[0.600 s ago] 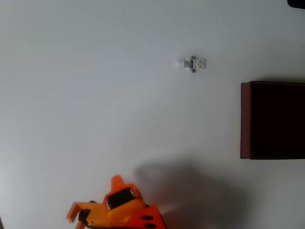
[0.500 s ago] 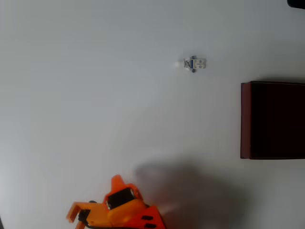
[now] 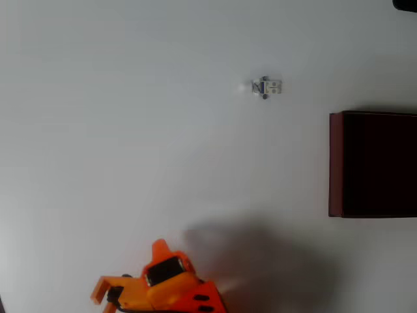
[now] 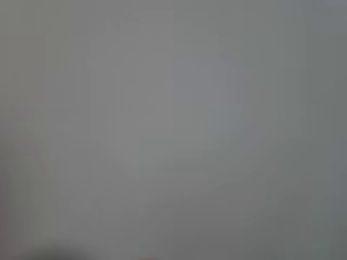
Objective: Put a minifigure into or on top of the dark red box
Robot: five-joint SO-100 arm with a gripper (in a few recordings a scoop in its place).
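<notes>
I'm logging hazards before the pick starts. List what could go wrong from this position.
1. The minifigure is tiny and lies flat on the white table, far from the orange hand, so a small aiming error could miss it or knock it away.
2. The wrist view is a featureless grey blur, likely little help for lining up.
3. The dark red box has thin walls; a drop near the rim could bounce out.
</notes>
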